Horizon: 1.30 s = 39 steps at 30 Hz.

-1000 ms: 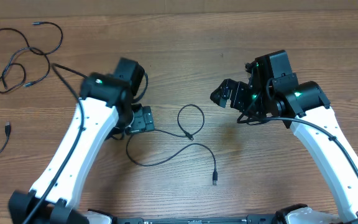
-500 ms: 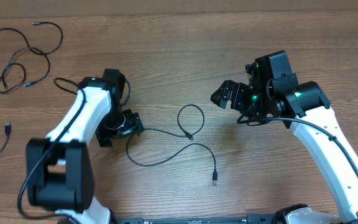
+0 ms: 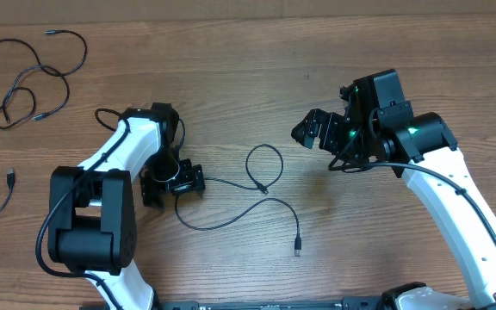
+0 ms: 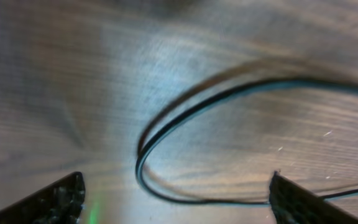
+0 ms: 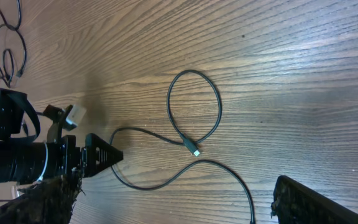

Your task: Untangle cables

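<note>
Left wrist view. Left pincer [image 4: 179, 200]: fingers [image 4: 55, 198] wide apart, nothing clamped. One bend of the middle cable [image 4: 139, 163] lies flat on the desk [image 4: 55, 93] just ahead of them.

Change: over the last second the left arm [image 3: 127, 151] has folded back toward its own base, and the pincer has come down close to the desk, beside the cable. The cable itself has not shifted. Judged a release or a missed pick, so this cord is no straighter than before.

Overhead, mid-desk. Middle cable: one closed loop with a plug at its crossing, and a free plug [image 3: 298, 247] on the near side.

Right pincer [image 3: 310, 131]: apart, empty, to the right of the loop, unmoved.

Far left corner. Remaining cables [image 3: 5, 110]: loose overlapping loops, unchanged. Most of the task appears still to do.
</note>
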{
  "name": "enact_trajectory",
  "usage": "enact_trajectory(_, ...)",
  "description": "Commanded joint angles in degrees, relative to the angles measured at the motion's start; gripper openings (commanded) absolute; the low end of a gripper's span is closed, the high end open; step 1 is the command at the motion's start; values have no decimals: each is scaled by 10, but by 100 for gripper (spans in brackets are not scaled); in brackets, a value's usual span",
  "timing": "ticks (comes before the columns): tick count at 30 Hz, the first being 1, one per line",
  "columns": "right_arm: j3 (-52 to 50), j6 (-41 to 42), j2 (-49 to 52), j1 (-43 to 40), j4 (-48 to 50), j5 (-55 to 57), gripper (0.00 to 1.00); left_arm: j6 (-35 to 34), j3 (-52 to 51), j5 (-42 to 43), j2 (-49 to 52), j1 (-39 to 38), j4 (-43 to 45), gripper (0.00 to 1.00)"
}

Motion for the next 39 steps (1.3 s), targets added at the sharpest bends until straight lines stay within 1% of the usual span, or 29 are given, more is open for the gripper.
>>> enact_trajectory(1,10,-2,-2,-2,3,4,100,-16,-1,-5,-7,-5,-26,100)
enact_trajectory(5,10,-2,-2,-2,3,4,100,-36,-16,-10,-54,-26,-45,99)
enact_trajectory(10,10,-2,-2,-2,1,4,100,-105,-85,-60,-190,-72,-27,100)
enact_trajectory(14,10,-2,-2,-2,7,4,100,-119,-155,-73,-304,-96,44,100)
enact_trajectory(17,10,-2,-2,-2,11,3,100,-122,-191,-83,-338,-86,94,100)
enact_trajectory(21,10,-2,-2,-2,7,3,100,-121,-226,-85,-328,-56,152,100)
enact_trajectory(25,10,-2,-2,-2,3,3,100,-117,-233,-110,-289,-38,192,100)
enact_trajectory(28,10,-2,-2,-2,4,3,100,-115,-229,-108,-252,-37,219,97)
enact_trajectory(29,10,-2,-2,-2,4,3,100,-115,-224,-105,-237,-37,221,95)
enact_trajectory(33,10,-2,-2,-2,3,3,100,-83,-184,-69,-169,-33,201,93)
enact_trajectory(36,10,-2,-2,-2,3,3,100,-81,-144,-82,-128,-33,175,94)
enact_trajectory(39,10,-2,-2,-2,-1,3,100,-65,-134,-88,-114,-33,187,94)
